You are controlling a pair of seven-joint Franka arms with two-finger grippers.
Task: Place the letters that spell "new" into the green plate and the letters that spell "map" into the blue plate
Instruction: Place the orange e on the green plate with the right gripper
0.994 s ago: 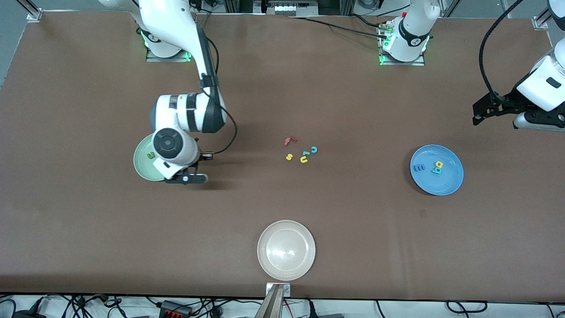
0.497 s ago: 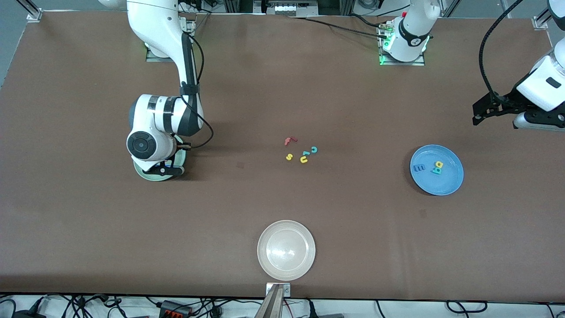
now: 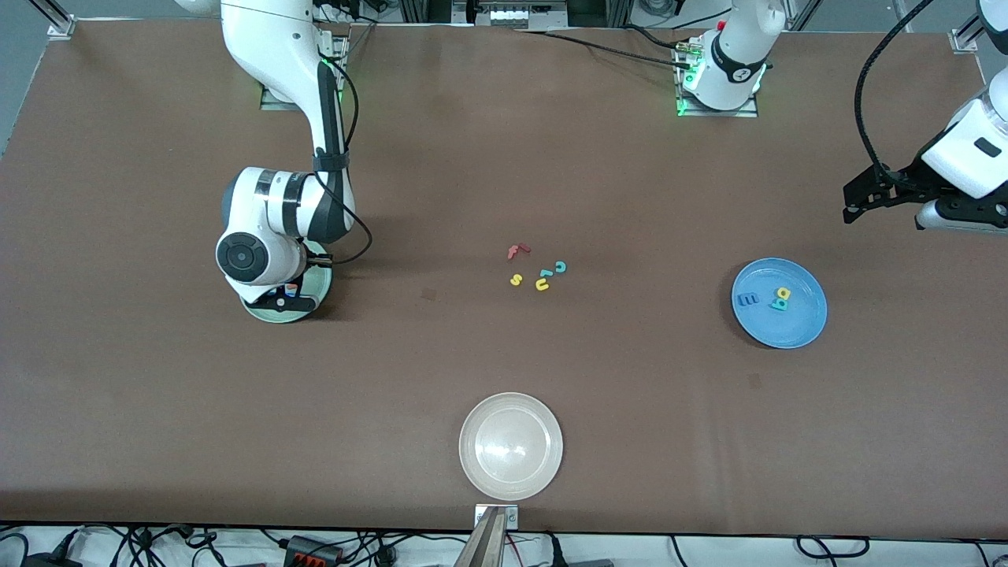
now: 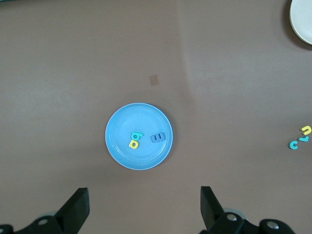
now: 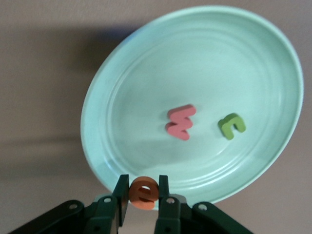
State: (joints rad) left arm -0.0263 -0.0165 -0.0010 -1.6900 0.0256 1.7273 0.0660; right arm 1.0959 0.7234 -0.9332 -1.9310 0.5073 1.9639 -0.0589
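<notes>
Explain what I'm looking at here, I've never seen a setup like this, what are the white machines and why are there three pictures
These are two white robot arms at a brown table. One picture looks down from a high camera facing them; the other two come from cameras on each arm's wrist.

The right gripper is over the green plate, shut on an orange e. A pinkish-red w and a green n lie in that plate.

The left gripper waits open above the table by the blue plate, which holds a blue m, a yellow a and a teal p.

Spare letters lie mid-table, with a whitish plate nearer the high camera.
</notes>
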